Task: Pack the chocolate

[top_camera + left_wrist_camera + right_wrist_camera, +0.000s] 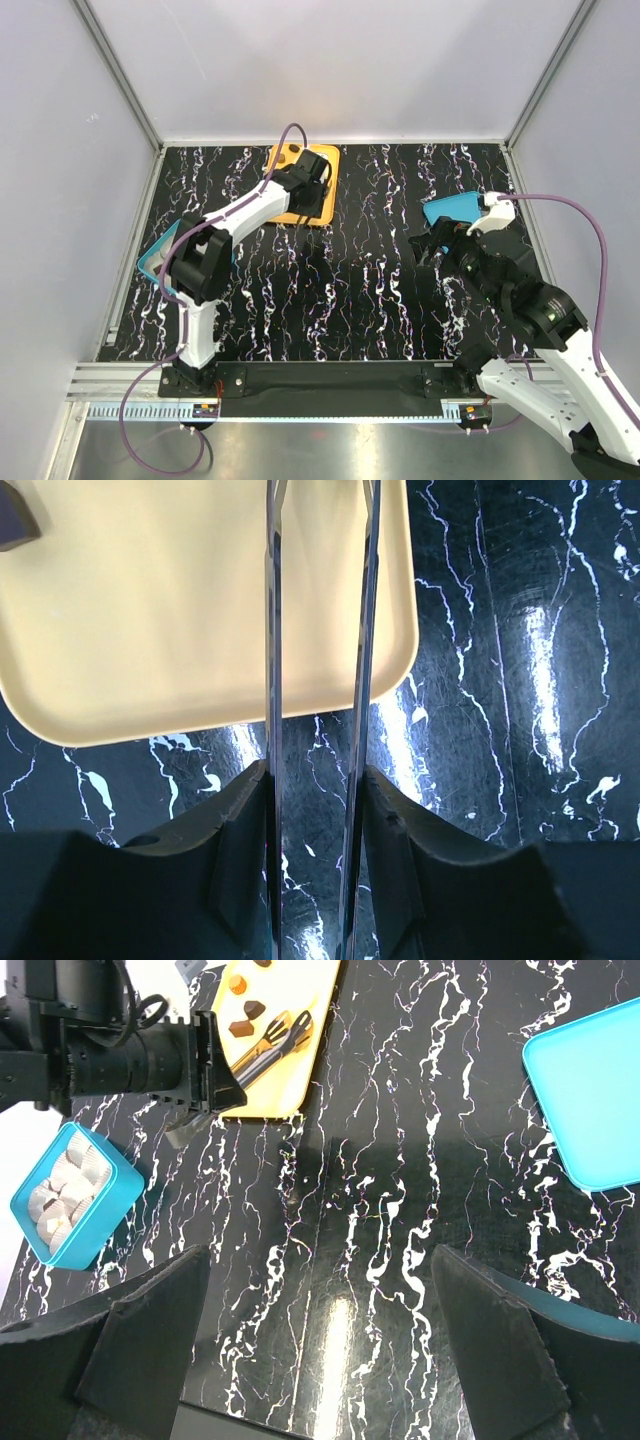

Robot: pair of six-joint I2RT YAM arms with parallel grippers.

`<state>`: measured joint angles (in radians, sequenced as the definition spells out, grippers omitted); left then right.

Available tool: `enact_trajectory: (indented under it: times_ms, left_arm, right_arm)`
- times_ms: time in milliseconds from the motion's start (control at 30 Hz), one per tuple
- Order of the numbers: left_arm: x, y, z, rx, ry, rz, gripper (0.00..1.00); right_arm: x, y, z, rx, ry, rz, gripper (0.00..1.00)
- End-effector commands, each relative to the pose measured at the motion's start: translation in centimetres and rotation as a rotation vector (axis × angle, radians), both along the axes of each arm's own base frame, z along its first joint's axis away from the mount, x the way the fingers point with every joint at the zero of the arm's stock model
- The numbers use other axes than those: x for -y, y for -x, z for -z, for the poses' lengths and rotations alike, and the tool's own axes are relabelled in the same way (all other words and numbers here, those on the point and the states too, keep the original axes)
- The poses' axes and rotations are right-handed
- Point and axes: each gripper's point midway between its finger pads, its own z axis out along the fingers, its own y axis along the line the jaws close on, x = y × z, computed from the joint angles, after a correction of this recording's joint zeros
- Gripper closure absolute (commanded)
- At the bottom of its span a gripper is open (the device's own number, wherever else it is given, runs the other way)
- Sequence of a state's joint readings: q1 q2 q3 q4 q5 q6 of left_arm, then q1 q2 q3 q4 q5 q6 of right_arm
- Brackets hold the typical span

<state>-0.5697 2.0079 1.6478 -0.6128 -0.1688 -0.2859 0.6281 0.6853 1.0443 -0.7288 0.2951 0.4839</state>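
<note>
One orange tray (285, 1080); one teal box (95, 1225); one teal lid (590, 1100); chocolate pieces (250, 1008), about four visible.
</note>
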Motion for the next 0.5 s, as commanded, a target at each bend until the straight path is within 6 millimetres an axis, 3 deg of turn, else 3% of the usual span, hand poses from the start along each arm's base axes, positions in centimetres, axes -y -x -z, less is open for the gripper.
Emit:
enact_trajectory:
  times_ms: [0,233,467]
  left_arm:
    - [1.0,-1.6,-1.8,0.063,0.012,0.013,0.58]
    - [0.7,-0.9,-2.3,0.055,0.006,0.012,0.62]
    - [0.0,0.8,-5.9,0.080,0.025,-0.003,0.68]
  right_arm:
    - [0.0,-0.2,-0.9,0.031,-0.024,0.012,0.00]
    - [0.4,0.0,-1.2,0.039,-0.026,0.021,0.00]
    - [0.5,0.4,-1.6,0.059,-0.047,0.015,0.00]
